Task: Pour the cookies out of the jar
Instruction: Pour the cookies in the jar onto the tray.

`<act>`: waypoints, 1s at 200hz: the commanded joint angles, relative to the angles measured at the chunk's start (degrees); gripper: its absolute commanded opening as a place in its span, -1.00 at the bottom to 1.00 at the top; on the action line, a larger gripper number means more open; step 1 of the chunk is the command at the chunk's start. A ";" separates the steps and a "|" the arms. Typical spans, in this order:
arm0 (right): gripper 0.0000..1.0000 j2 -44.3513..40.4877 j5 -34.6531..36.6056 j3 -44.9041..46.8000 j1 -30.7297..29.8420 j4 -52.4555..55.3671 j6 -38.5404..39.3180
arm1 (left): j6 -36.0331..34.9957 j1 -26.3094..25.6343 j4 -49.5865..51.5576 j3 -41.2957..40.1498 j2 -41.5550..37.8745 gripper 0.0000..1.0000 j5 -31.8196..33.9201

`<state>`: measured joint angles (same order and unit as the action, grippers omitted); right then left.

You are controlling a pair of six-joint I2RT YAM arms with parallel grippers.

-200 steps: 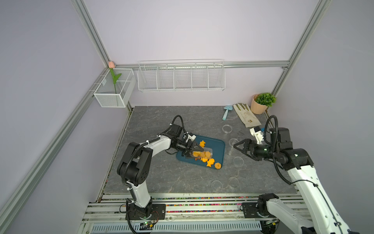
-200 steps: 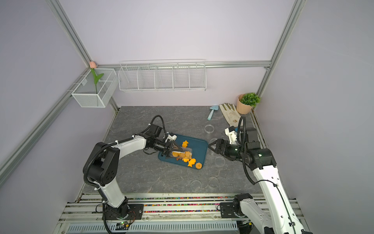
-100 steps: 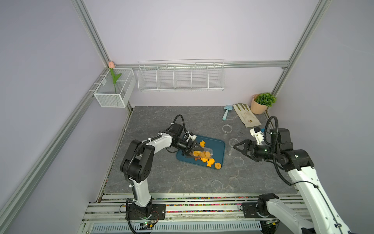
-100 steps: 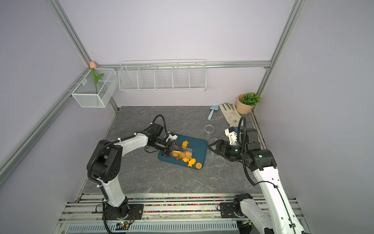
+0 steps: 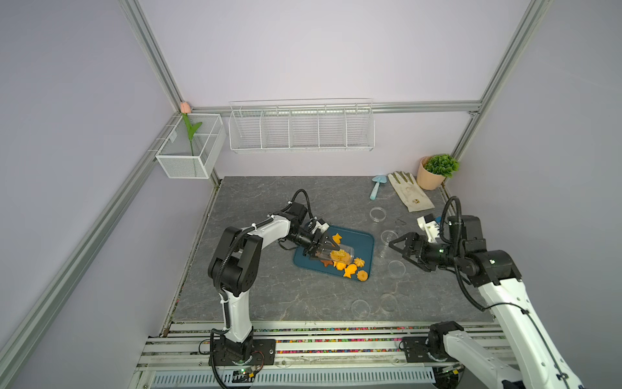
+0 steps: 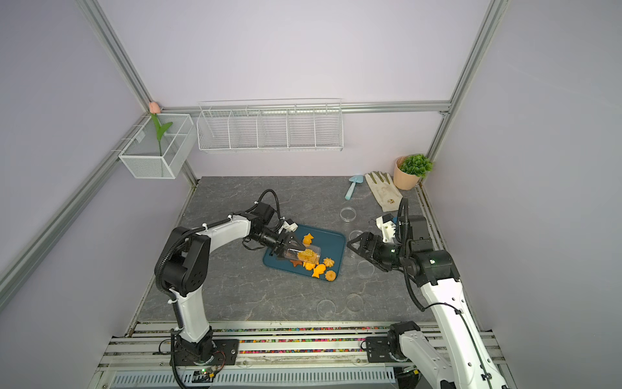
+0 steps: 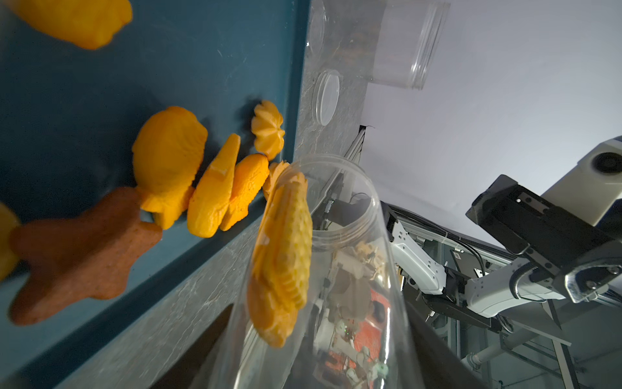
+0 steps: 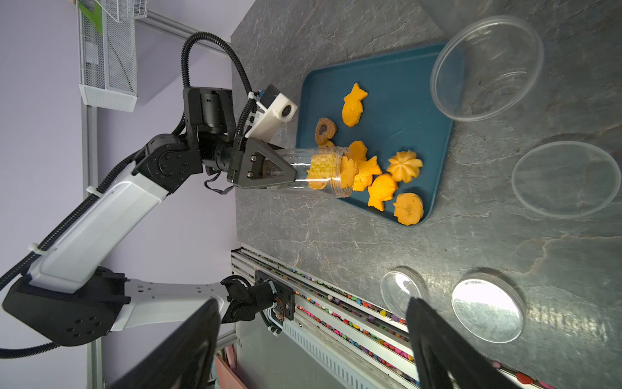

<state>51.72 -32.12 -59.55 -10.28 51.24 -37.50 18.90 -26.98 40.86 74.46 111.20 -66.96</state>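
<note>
- Cookies [image 5: 350, 270]: most lie on the tray [image 5: 365, 240], centre of a top view, bunched at the jar [image 5: 348, 252] mouth.
- Waffle square [image 8: 319, 166] sits inside the jar, near its mouth.
- Jar lies on its side over the tray, mouth pointing right in frame.
- Left gripper [image 5: 321, 250] pinches the jar's closed end.
- Right gripper [image 5: 399, 252], jaws spread and empty, hangs right of the tray near clear lids [image 5: 395, 268].

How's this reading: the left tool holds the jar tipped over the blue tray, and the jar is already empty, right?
Not empty. The left tool does hold the jar tipped over the blue tray, but a waffle cookie sits inside near the mouth, as the right wrist view shows.
</note>
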 commanded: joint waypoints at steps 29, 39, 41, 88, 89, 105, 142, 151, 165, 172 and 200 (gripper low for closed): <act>0.76 0.06 4.57 0.70 -5.49 -3.77 -5.35 | -2.56 0.41 1.42 3.07 0.71 0.40 -2.10; 0.77 1.17 4.20 -0.38 -5.57 -3.72 -4.33 | -2.70 0.39 1.50 3.07 0.79 0.40 -2.05; 0.77 1.40 4.13 -0.70 -5.59 -3.63 -4.05 | -2.74 0.38 1.50 3.06 0.84 0.40 -2.11; 0.77 7.89 0.24 -7.45 -5.67 -0.61 1.59 | -3.03 0.41 3.13 3.53 0.07 0.40 -1.65; 0.76 7.92 0.23 -7.48 -5.65 -0.62 1.70 | -3.10 0.42 3.20 3.56 0.03 0.40 -1.62; 0.76 8.61 -0.67 -7.56 -5.70 -1.28 2.27 | -4.11 0.31 5.17 4.68 0.44 0.40 -0.69; 0.77 10.17 -2.28 -8.27 -5.88 -0.90 2.64 | -3.65 0.29 4.11 4.15 0.10 0.40 -0.42; 0.76 9.62 -0.75 -8.76 -6.13 0.09 2.07 | -3.57 0.30 3.91 3.94 -0.13 0.40 -0.73; 0.77 7.47 0.22 -7.55 -6.80 -1.68 -0.80 | -6.01 0.33 6.89 5.40 -0.42 0.40 -0.65; 0.77 6.25 0.64 -6.16 -7.23 -3.38 -2.23 | -6.52 0.37 7.71 5.84 -0.46 0.40 -0.30; 0.77 2.39 3.92 -2.55 -8.95 -4.80 -5.39 | -4.03 0.34 4.14 4.04 -1.65 0.40 -0.54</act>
<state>57.41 -31.20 -64.73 -17.82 48.25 -39.24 15.70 -26.98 45.60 78.17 111.26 -66.89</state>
